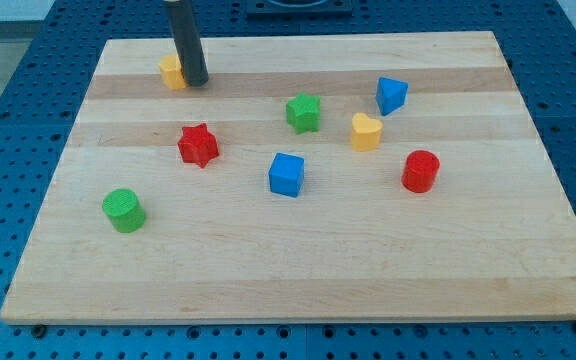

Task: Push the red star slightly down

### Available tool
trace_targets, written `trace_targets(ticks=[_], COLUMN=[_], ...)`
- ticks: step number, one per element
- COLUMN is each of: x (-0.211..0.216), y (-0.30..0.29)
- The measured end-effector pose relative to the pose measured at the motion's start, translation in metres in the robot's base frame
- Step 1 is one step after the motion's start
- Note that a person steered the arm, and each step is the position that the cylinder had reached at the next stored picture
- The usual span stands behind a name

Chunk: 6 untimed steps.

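Observation:
The red star (198, 145) lies on the wooden board (298, 270), left of centre. My tip (196, 81) is at the board's upper left, above the red star and well apart from it. It stands right beside a small yellow block (172, 72), which the rod partly hides on its right side.
A green star (304, 112), a blue triangular block (391, 95) and a yellow heart (365, 131) lie at the upper right. A blue cube (287, 174) is at the centre, a red cylinder (420, 171) at the right, a green cylinder (124, 210) at the lower left.

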State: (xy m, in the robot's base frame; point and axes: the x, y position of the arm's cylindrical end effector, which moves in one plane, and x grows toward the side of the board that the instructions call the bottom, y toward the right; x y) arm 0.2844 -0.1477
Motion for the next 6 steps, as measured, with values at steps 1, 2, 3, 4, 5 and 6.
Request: trace_targets(ticks=[1,2,3,4,5,6], x=[0.026,0.08,0.096,0.115,0.117,0.124], y=[0.01,0.012,0.018,0.034,0.064,0.074])
